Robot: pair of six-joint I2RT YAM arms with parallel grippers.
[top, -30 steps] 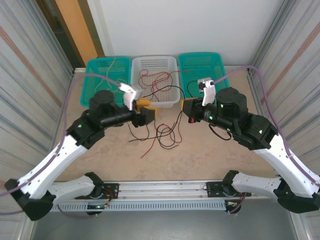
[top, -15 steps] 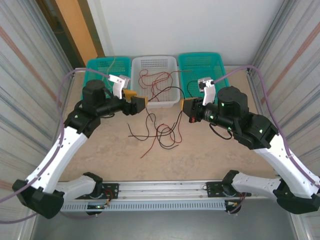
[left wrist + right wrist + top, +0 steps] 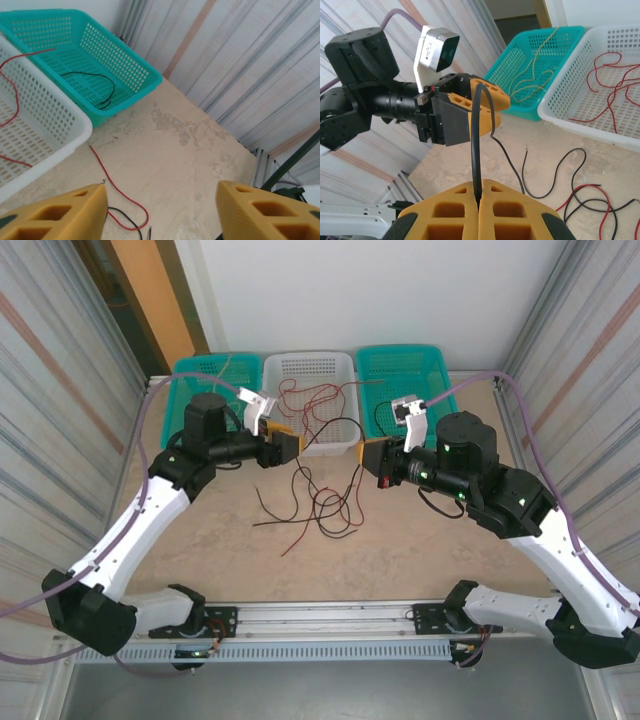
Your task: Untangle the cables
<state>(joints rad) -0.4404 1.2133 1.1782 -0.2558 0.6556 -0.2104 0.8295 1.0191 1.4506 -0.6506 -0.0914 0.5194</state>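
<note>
A loose tangle of red and black cables (image 3: 325,508) lies on the table between the two arms. My right gripper (image 3: 367,458) is shut on one black cable (image 3: 477,145); in the right wrist view the cable rises straight out of the closed right gripper (image 3: 479,199), bends over and drops to the table. My left gripper (image 3: 290,448) hovers in front of the white basket, facing the right one. In the left wrist view the left gripper (image 3: 161,192) stands open with nothing between its yellow fingers, above a red cable (image 3: 117,192) on the table.
Three baskets line the back edge: a teal basket (image 3: 195,375) with yellowish cables, a white basket (image 3: 345,365) with red cables, and a teal basket (image 3: 425,360) with a black cable. Corrugated walls close in both sides. A rail runs along the near edge.
The left arm has come down and swung back toward the white basket, and its jaws closed slightly. The right arm has held still with its cable.
</note>
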